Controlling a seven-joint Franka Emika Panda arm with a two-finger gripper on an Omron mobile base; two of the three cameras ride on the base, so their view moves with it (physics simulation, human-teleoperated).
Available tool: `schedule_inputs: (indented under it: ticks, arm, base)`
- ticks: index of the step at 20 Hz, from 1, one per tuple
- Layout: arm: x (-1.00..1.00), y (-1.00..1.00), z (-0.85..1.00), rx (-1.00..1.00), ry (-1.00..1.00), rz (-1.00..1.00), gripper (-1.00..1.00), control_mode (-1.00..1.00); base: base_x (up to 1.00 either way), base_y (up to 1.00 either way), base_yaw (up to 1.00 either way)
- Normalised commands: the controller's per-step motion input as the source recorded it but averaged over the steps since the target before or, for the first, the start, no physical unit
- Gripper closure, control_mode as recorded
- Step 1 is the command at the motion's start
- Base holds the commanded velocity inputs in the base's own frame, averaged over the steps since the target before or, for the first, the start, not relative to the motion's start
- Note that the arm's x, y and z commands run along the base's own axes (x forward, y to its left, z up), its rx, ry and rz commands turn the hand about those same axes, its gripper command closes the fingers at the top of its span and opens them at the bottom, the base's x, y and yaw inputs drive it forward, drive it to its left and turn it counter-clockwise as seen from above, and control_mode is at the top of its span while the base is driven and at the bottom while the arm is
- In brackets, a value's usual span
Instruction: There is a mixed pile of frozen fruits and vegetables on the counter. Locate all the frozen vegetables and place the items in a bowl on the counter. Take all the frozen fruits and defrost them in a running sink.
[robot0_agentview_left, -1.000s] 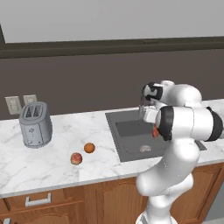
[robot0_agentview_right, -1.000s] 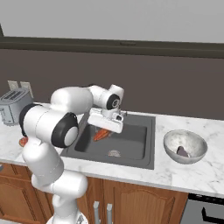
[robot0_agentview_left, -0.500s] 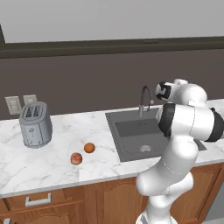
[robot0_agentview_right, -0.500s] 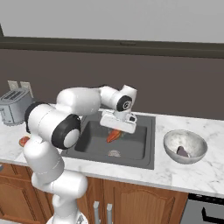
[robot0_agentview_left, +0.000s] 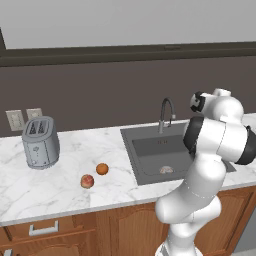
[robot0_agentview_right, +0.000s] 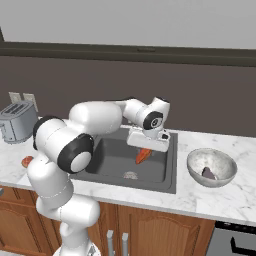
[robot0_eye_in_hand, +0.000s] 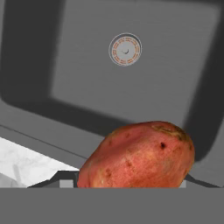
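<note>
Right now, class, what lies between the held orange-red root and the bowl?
In the right base view, only the sink rim and bare marble counter separate the root from the bowl.

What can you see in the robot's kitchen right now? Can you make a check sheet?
Surface: white marble counter over brown wooden cabinets.
Job's things: orange-red root held above the sink, toward its right side. Eggplant lies in the bowl, right of the sink. Round orange fruit and reddish apple-like fruit sit on the counter left of the sink, close together.
Clutter: toaster at the left, near the wall.
Grippers: gripper, jaws shut on the root.
Cables: nothing seen.
Surroundings: dark wall, outlets behind the toaster, gooseneck faucet; no water seen running.
</note>
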Motion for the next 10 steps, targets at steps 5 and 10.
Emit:
schedule_inputs:
  ticks: [5,10]
  arm:
    - [-0.04,-0.38,0.24,-0.01,-0.1,0.05,1.0,-1.0]
    - [-0.03,-0.42,0.2,-0.03,-0.08,0.05,1.0,-1.0]
  base:
    - [0.0,0.0,0.0]
    - [0.0,0.0,0.0]
